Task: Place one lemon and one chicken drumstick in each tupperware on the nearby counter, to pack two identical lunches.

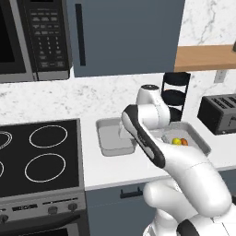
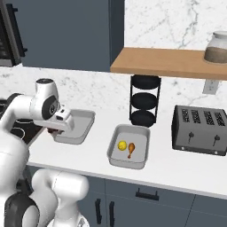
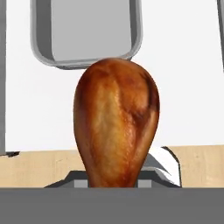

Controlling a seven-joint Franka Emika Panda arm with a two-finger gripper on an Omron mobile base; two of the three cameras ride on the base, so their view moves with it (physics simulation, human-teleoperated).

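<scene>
1. The claw (image 2: pixel 56 130) was closed on a chicken drumstick (image 3: pixel 116 122). In the hand view the meat rose from the bottom centre of the frame, fat end upward, and hid the finger tips.

2. The step in hand looked like carrying this drumstick to the empty tupperware (image 2: pixel 77 126), the tray at centre left of the right base view. The other tupperware (image 2: pixel 129 146), at the centre of that view, already held a lemon (image 2: pixel 122 145) and a drumstick (image 2: pixel 131 149).

3. To do it well, the arm would want to bring the drumstick fully over the tray floor, clear of the flared rim, before lowering. In the hand view the empty tray sat at the upper centre, beyond the meat, whose fat end overlapped the tray's near rim, so the claw seemed to hang near the tray's edge rather than over its middle.

4. A low release would likely suit best, since the rounded meat could roll or bounce out of a shallow tray.

5. In the left base view the empty tray lay at centre, partly behind the arm.

6. This tray would still need a lemon afterwards.
</scene>
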